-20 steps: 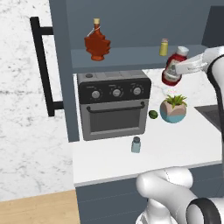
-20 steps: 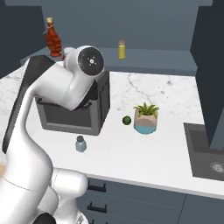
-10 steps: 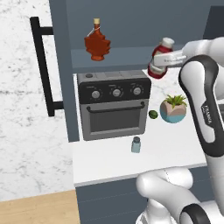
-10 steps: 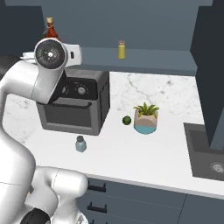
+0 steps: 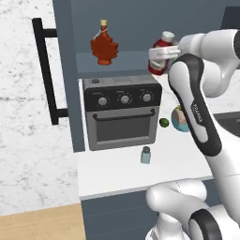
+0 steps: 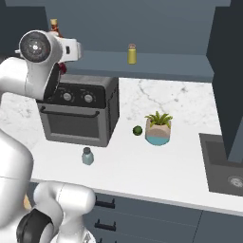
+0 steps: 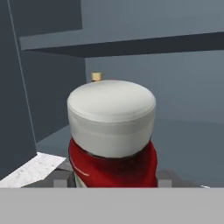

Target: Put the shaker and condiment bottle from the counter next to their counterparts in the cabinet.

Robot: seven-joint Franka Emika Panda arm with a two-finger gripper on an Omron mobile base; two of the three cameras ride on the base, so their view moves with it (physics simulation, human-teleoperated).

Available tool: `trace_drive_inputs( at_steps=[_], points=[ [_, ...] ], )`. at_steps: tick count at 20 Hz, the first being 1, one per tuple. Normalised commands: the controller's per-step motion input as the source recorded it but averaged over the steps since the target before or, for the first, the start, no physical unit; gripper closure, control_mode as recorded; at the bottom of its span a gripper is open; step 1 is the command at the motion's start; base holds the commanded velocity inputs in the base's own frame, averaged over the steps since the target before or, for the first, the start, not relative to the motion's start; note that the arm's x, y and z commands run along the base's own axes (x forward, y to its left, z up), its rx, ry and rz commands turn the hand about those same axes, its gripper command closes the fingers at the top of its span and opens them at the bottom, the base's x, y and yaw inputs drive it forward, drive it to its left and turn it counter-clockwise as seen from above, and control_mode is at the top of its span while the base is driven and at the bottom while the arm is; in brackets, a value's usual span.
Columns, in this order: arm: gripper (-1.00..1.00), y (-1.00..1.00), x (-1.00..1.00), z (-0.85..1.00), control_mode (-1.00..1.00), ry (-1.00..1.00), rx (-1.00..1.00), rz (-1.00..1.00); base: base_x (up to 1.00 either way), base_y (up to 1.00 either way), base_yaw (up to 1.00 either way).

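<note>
Currently, positions taken relative to the toaster oven [image 5: 122,111].
Condiment bottle [image 5: 162,58]: red with white cap, clamped in the gripper [image 5: 161,52], raised above the oven's right end at shelf height; in the hand view the white cap [image 7: 111,116] stands close before the camera, red body below it.
Gripper: clenched on the condiment bottle, fingers on either side of its body; the white forearm reaches in from the oven's right.
Shaker [image 5: 146,154]: pale blue-grey with darker cap, upright on the counter [image 5: 112,171], just in front of the oven's lower right corner; untouched.
Cabinet [image 5: 136,28]: dark blue-grey, open above the oven, its shelf just over the oven top; door with black bar handle [image 5: 46,70] to the oven's left.
Maple-leaf bottle [image 5: 103,44]: upright on the shelf above the oven's left half, well apart from the held bottle.
Yellow shaker [image 6: 132,53]: on the shelf, right of the oven.
Lime [image 6: 137,130]: on the counter right of the oven.
Potted plant [image 6: 158,127]: just beyond the lime, farther right.
Sink [image 6: 223,163]: far right of the oven, set in the counter.
</note>
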Motion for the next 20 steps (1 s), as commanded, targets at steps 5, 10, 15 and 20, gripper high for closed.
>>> trace_drive_inputs(
  at_steps=[5, 10, 15, 20],
  points=[
    [1.00, 0.00, 0.57, 0.00, -1.00, 0.00, 0.00, -0.01, 0.00, 0.00, 0.00],
    [1.00, 0.00, 0.43, -0.05, -1.00, 0.00, 0.00, 0.00, 0.00, 0.00, 0.00],
    [1.00, 0.05, 0.25, -0.17, -1.00, 0.00, 0.00, 0.00, 0.00, 0.00, 0.00],
    [1.00, 0.13, 0.27, -0.15, -1.00, 0.00, 0.00, 0.02, 0.00, 0.00, 0.00]
  ],
)
